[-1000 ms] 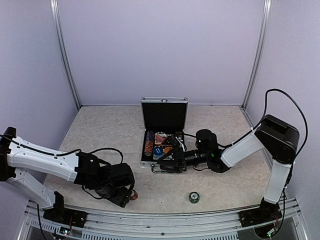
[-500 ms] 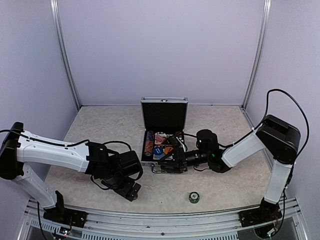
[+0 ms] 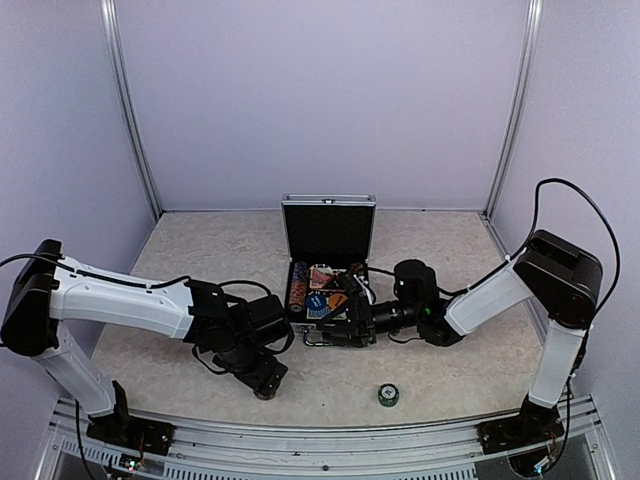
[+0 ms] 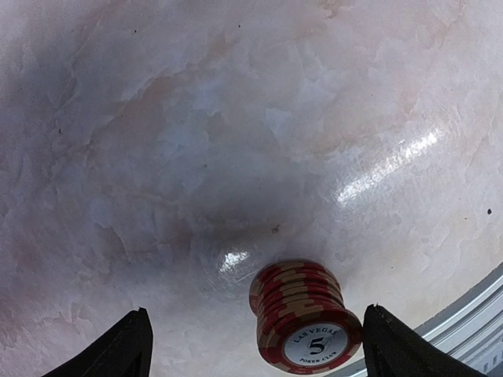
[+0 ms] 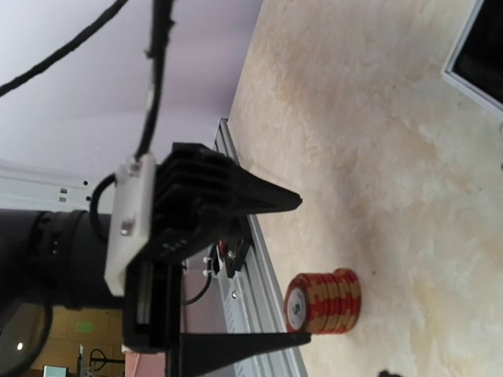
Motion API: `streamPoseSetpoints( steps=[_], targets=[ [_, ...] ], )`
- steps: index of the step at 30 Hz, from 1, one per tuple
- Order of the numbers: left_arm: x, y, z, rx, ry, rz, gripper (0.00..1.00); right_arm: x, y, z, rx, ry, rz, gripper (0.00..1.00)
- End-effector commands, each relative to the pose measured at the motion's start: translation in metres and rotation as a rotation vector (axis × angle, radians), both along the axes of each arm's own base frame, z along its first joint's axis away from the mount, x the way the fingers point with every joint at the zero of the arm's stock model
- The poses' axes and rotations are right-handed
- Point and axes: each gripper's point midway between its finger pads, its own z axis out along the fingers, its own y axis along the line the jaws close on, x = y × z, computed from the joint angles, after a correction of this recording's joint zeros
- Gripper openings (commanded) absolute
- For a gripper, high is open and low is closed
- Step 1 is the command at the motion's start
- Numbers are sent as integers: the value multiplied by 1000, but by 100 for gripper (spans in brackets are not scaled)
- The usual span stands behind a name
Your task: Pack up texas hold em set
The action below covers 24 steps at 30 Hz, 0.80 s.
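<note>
**Top external view.** The aluminium case (image 3: 329, 232) stands open at the middle of the frame with its lid upright. Its tray already holds a row of chips (image 3: 297, 285) on the left side, a red card deck (image 3: 322, 277) beside it, and something blue below that is too small to name. A green chip stack (image 3: 388, 395) sits alone on the tabletop (image 3: 200, 260), lower centre, well apart from the case. The left gripper (image 3: 265, 383) hangs low over the tabletop at lower left of centre. The right gripper (image 3: 340, 318) is at the case's front edge. I cannot tell whether it is spread or pinching anything.

**Left wrist view.** A red chip stack (image 4: 305, 318) stands upright on the tabletop at the bottom of the frame, with the "5" face toward the camera. The fingers (image 4: 126, 349) are spread wide to either side of it. The stack is closer to the one at the right, and neither touches it.

**Right wrist view.** The same red stack shows at lower centre, between the two black fingertips of the left arm. The jaws stand wide and apart from it. The right arm's own fingers are not clearly in sight.

**Progress, as I judge it.** Most of the set is packed. Two chip stacks lie outside the case, and the lid is not yet shut.
</note>
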Motion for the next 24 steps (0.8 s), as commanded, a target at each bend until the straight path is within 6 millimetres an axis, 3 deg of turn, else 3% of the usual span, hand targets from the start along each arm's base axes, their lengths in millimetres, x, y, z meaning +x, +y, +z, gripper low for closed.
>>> streamPoseSetpoints(
  steps=[1,9,15,24],
  targets=[
    [9,-7,14,-17,-51,4,91,3,-5,4,9,-18,-7,67],
    [2,-11,21,-41,-44,4,91,5,-4,6,9,-22,-7,67],
    [-19,-15,4,-28,7,-33,92,6,-2,8,11,-26,-6,67],
    [-24,-8,-18,-4,40,-37,89,7,-2,10,5,-30,-5,67]
  ],
)
